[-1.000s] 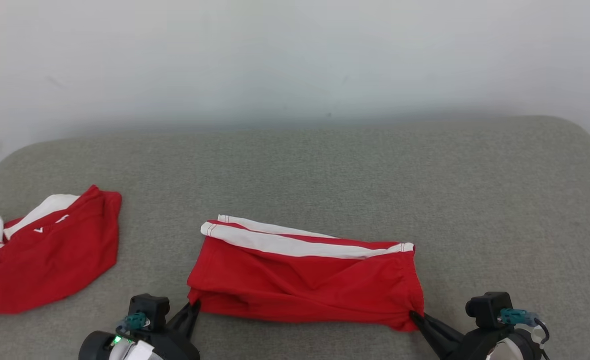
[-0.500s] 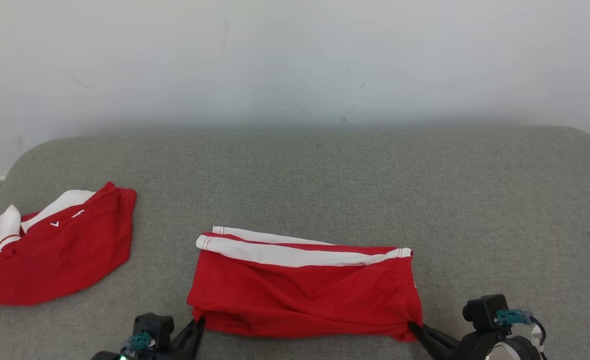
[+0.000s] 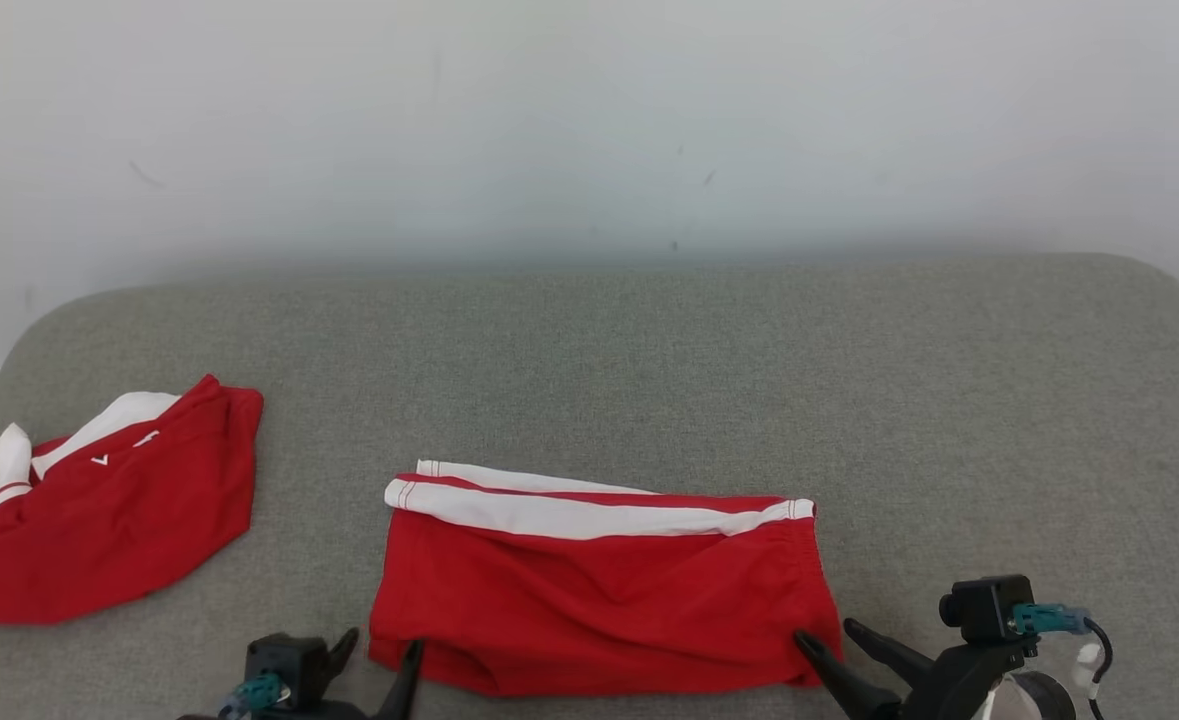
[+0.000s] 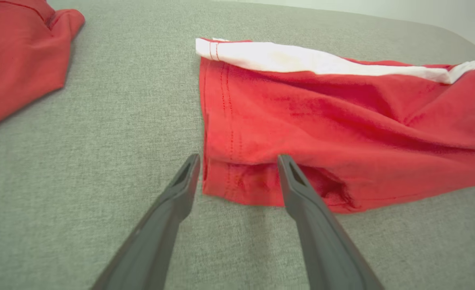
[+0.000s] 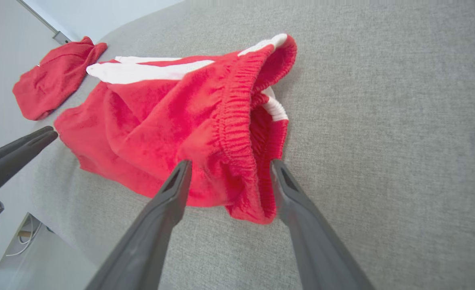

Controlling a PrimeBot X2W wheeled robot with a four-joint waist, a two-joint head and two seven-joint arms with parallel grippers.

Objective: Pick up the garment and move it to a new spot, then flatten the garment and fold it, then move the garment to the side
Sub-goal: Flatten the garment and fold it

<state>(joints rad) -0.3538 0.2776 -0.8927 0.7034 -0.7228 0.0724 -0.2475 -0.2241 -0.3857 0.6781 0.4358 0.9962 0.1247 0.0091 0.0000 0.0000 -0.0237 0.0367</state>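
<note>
Your left pincer (image 3: 381, 643) and right pincer (image 3: 824, 631) are both spread, one at each near corner of the folded red shorts (image 3: 599, 600), which lie midway along the front edge of the worktop (image 3: 649, 350).

You have no legible text, number or brand name in any view. The folded red shorts (image 3: 599, 600) show no readable print. One sign only: a small white V-shaped mark (image 3: 100, 460) on the second red garment (image 3: 119, 530), at the left in the head view, with a short white dash (image 3: 149, 438) beside it.
</note>
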